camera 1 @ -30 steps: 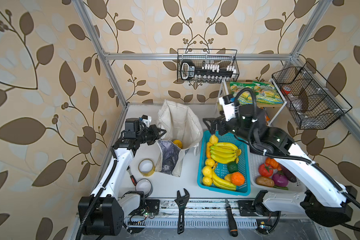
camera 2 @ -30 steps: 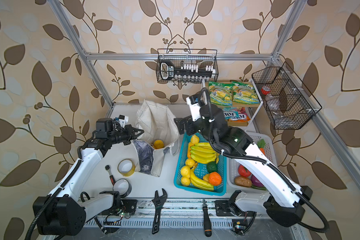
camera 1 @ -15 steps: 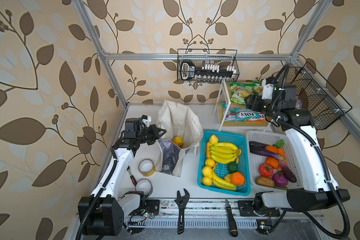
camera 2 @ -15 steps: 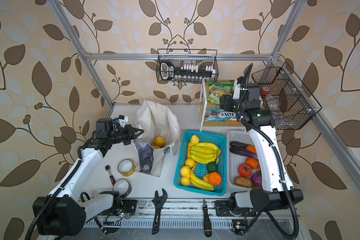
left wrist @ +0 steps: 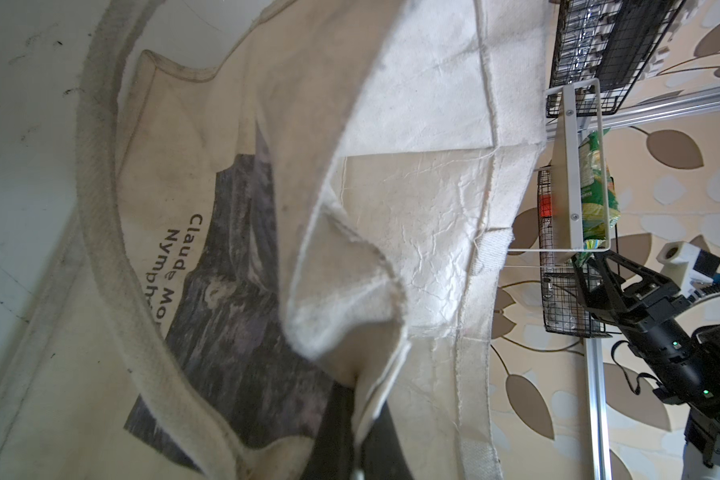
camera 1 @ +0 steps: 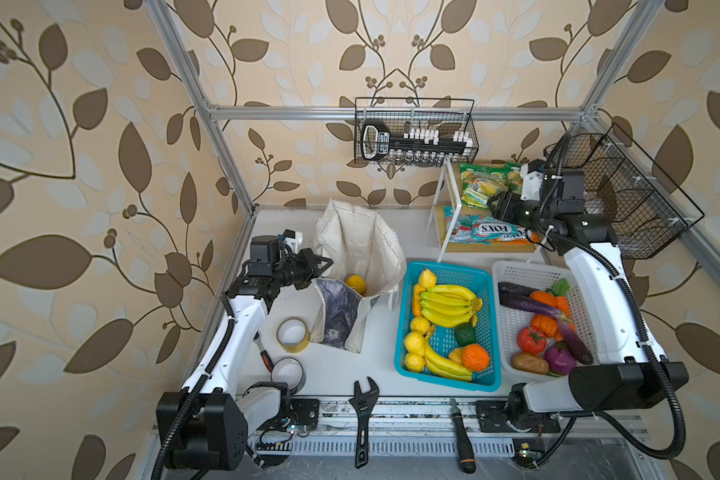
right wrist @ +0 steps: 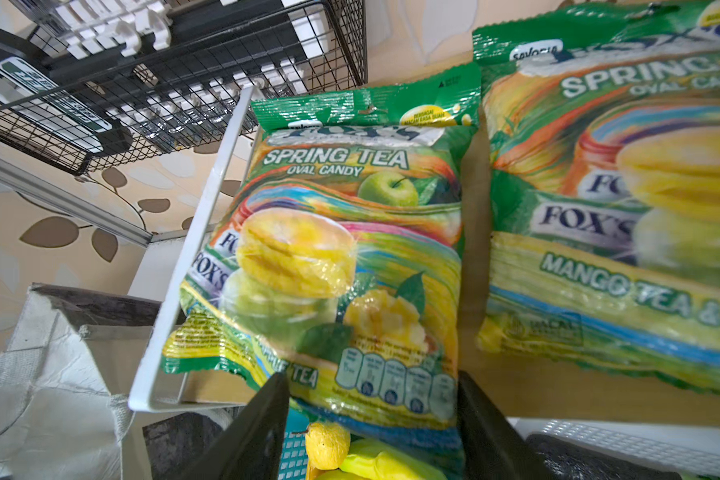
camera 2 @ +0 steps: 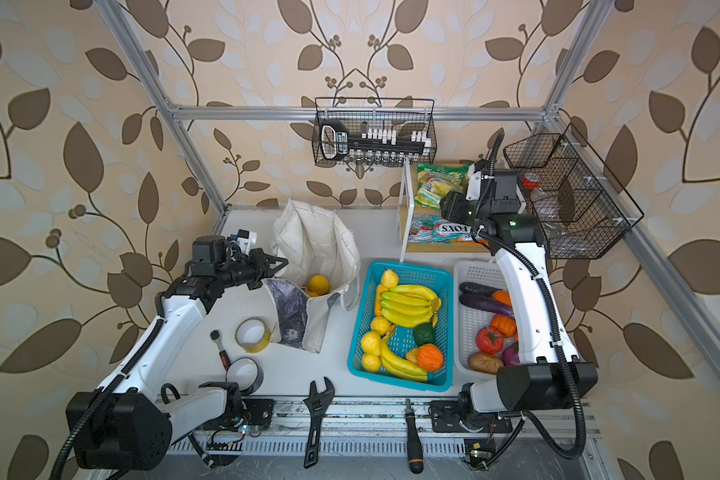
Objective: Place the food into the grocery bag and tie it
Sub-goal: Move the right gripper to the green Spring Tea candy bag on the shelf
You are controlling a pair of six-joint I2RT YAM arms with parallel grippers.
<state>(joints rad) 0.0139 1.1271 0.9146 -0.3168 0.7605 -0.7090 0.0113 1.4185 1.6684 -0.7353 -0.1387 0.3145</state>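
The left hand (left wrist: 356,399) was clamped shut on the rim of the grocery bag (camera 1: 358,245), which stood open on the worktop (camera 1: 341,370) with one yellow citrus fruit (camera 1: 355,284) inside. Up on the shelf (right wrist: 472,232), the right hand (right wrist: 371,399) had its fingers apart, straddling the lower edge of one green snack packet (right wrist: 341,249). Whether they pressed it couldn't be told. Two packets lay there, the second green packet (right wrist: 620,208) just beside the first.

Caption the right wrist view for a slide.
Right claw open around a green candy packet on the wooden shelf.

Bright even light, wrist views softly blurred
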